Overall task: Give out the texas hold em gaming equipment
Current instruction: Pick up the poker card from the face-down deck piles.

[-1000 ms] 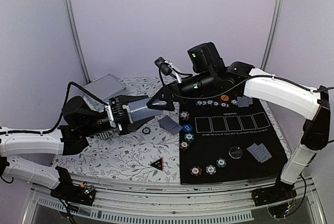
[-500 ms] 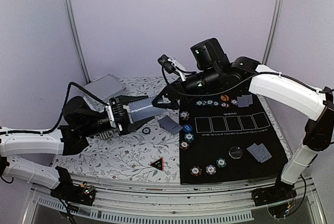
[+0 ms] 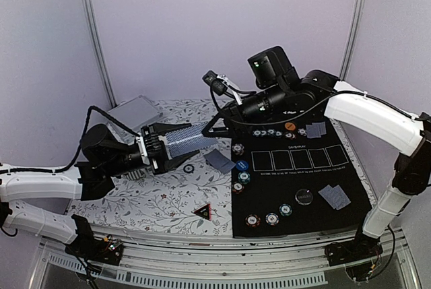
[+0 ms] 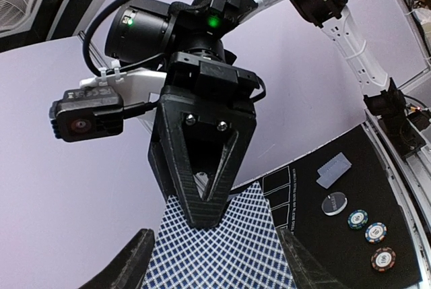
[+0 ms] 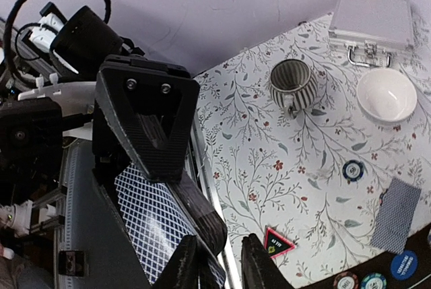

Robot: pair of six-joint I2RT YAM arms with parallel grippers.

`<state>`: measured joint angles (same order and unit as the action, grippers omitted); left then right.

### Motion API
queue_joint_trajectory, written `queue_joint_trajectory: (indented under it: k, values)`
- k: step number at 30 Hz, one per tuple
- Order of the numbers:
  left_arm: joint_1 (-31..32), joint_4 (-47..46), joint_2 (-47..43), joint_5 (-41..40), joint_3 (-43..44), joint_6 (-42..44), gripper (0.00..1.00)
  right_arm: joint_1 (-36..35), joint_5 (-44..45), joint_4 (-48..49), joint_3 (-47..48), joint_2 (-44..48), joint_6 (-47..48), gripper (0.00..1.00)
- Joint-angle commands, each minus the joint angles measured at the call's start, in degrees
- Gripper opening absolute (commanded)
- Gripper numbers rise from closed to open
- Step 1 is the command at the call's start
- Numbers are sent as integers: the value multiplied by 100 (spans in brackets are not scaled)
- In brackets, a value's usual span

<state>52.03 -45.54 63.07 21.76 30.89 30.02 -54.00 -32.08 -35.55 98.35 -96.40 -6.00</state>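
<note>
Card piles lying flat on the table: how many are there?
3. One card pile lies on the flowery cloth beside the black mat, one near the mat's front right, one at its far edge. The right arm might hide more.

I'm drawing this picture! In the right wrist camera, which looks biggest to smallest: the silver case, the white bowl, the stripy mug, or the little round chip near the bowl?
1. silver case
2. white bowl
3. stripy mug, only a little smaller than the bowl
4. round chip, by far the smallest
</note>
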Motion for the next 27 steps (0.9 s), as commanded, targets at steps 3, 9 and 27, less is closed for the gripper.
queue_joint_trajectory:
  k: [3, 9, 27]
  values:
    - [80, -210, 34, 5, -9, 21, 57, 10, 114, -237, 183, 287, 57, 16]
    - [80, -210, 36, 7, -12, 21, 57, 42, 107, -307, 212, 356, 71, 15]
    - [89, -210, 39, 6, -9, 21, 57, 271, -479, -42, 24, 808, -5, 1]
